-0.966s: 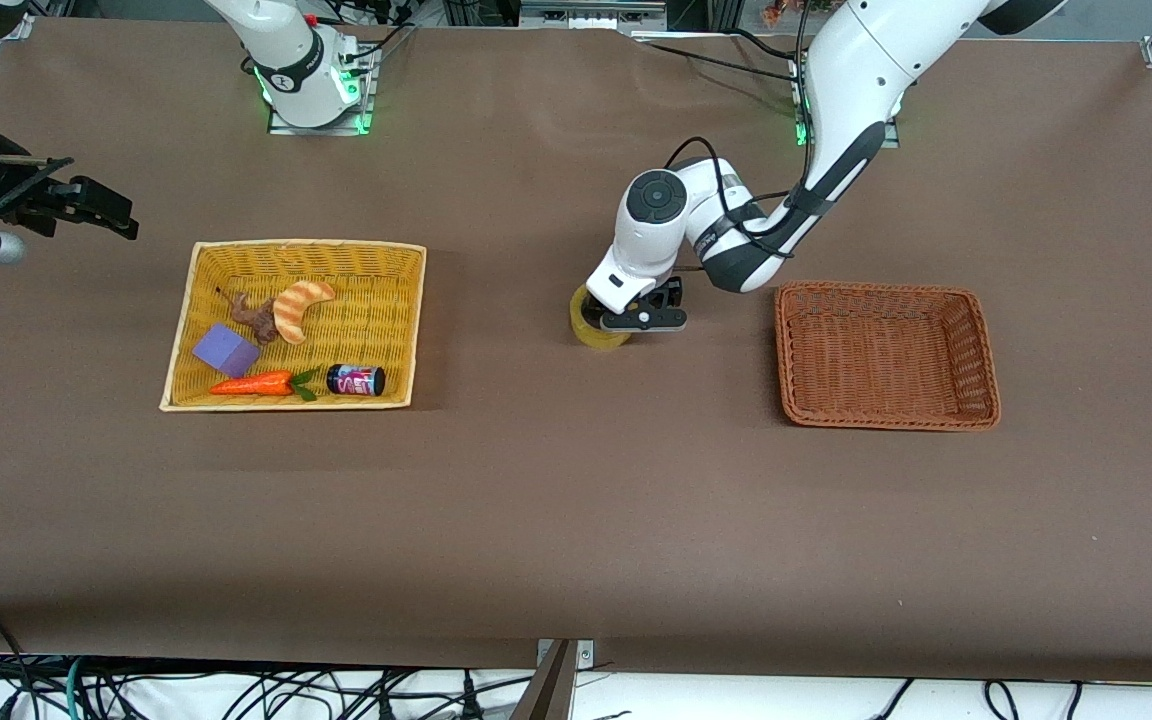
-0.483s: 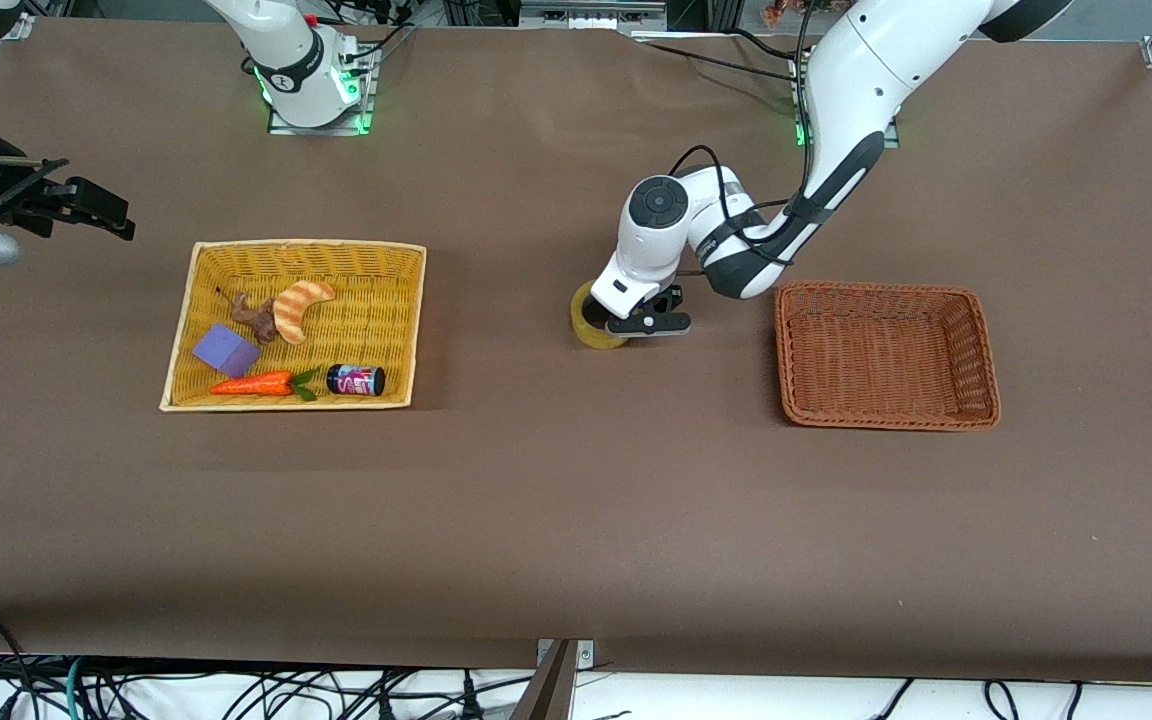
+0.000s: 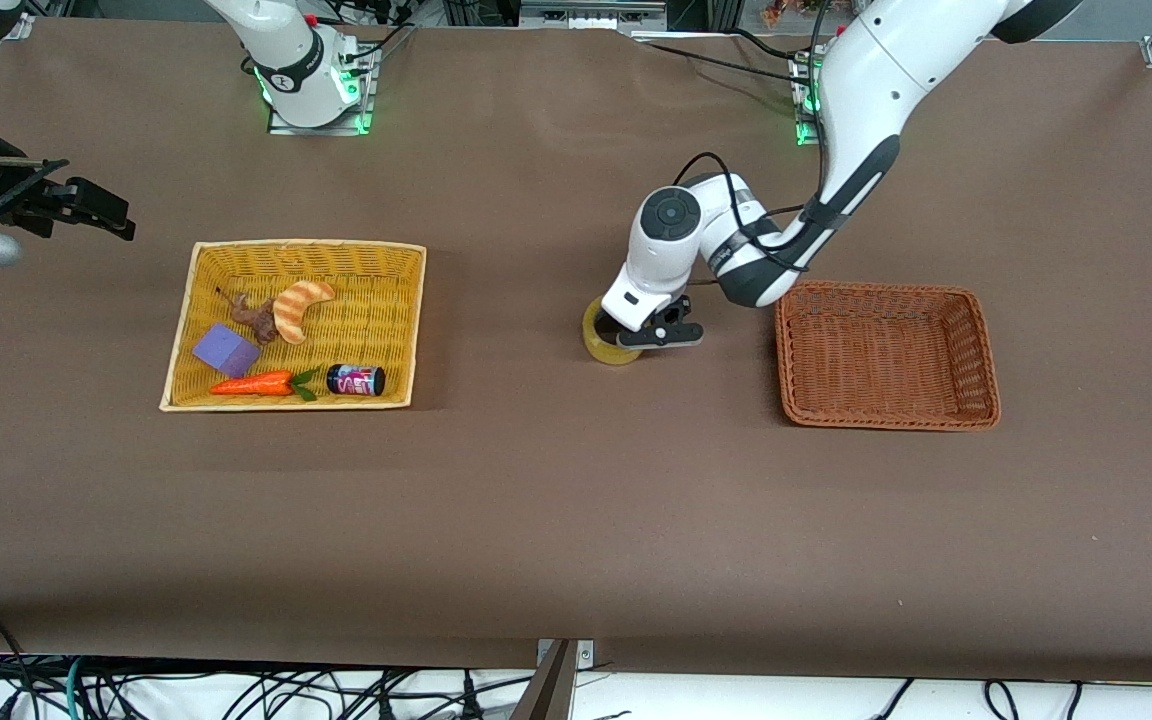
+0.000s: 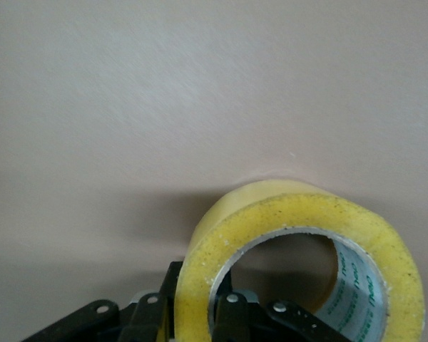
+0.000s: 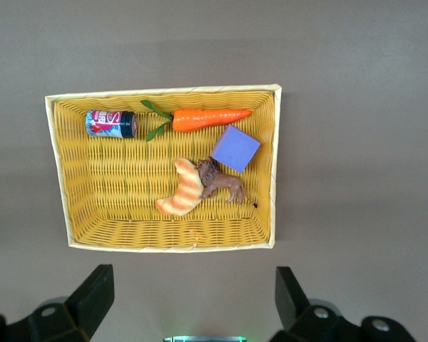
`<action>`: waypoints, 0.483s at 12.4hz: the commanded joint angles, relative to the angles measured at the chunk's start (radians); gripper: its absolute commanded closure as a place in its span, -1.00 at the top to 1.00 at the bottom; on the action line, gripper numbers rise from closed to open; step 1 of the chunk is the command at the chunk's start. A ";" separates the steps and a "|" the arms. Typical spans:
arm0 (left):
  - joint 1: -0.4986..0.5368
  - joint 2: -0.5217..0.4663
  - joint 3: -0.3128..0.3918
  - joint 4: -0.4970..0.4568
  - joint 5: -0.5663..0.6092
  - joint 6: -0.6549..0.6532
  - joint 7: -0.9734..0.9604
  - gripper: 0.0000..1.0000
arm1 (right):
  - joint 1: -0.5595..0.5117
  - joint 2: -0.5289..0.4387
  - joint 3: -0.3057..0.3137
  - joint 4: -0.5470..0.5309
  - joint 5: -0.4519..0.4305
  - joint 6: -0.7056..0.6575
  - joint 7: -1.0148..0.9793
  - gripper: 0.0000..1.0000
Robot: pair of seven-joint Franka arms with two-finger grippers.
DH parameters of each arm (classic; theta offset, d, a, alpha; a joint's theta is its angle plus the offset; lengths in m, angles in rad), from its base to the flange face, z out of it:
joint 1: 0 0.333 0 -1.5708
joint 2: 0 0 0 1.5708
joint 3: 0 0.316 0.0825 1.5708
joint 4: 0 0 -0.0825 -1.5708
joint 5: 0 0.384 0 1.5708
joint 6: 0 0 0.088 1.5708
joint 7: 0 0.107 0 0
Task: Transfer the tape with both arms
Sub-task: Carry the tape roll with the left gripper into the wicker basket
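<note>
**Left gripper has the tape, mid-desk, not yet at the brown basket**

Left gripper (image 3: 658, 335) is clamped on the tape (image 3: 608, 338). Left wrist view shows one finger (image 4: 228, 320) inside the hole and one outside, pinching the roll's wall. That grip makes sense: the ring is too wide to span, the wall is thin enough to squeeze. Roll sits in the gripper with its hole facing the wrist camera, printed core visible.

Tape location: over bare desk (image 3: 536, 520), between the two baskets, nearer the brown basket (image 3: 986, 360). Cannot tell from the front view whether it is just lifted or touching the desk; the wrist view shows only a shadow under it, so I judge it low.

Right gripper (image 3: 96, 208) waits wide open and empty over the right arm's end of the desk, near the yellow basket (image 3: 194, 290). Its wrist camera looks straight down at that basket, fingers (image 5: 93, 296) spread well apart.

Yellow basket holds the croissant (image 3: 299, 305), a purple block (image 3: 225, 350), a carrot (image 3: 254, 383), a small can (image 3: 356, 380) and a brown toy animal (image 3: 254, 315) touching the croissant. Brown basket looks empty.

Judgement: the tape is at mid-desk because it is the spot both arms can reach. Remaining step is likely carry and drop into the brown basket. Risk: a one-wall pinch lets the roll swing or slip if the move is fast.
</note>
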 commanded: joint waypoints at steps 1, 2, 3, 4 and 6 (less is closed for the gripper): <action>0.090 -0.132 -0.020 0.066 -0.176 -0.248 0.377 -1.00 | -0.006 -0.007 0.001 -0.004 0.002 -0.003 -0.017 1.00; 0.136 -0.158 0.007 0.112 -0.239 -0.355 0.554 -1.00 | -0.006 -0.007 0.002 -0.004 0.002 -0.003 -0.017 1.00; 0.165 -0.176 0.064 0.165 -0.287 -0.443 0.739 -1.00 | -0.006 -0.007 0.001 -0.004 0.002 -0.003 -0.017 1.00; 0.173 -0.202 0.145 0.193 -0.327 -0.491 0.895 -1.00 | -0.006 -0.007 0.002 -0.004 0.002 -0.003 -0.017 1.00; 0.161 -0.242 0.320 0.194 -0.383 -0.505 1.172 -1.00 | -0.006 -0.007 0.001 -0.004 0.002 -0.003 -0.016 1.00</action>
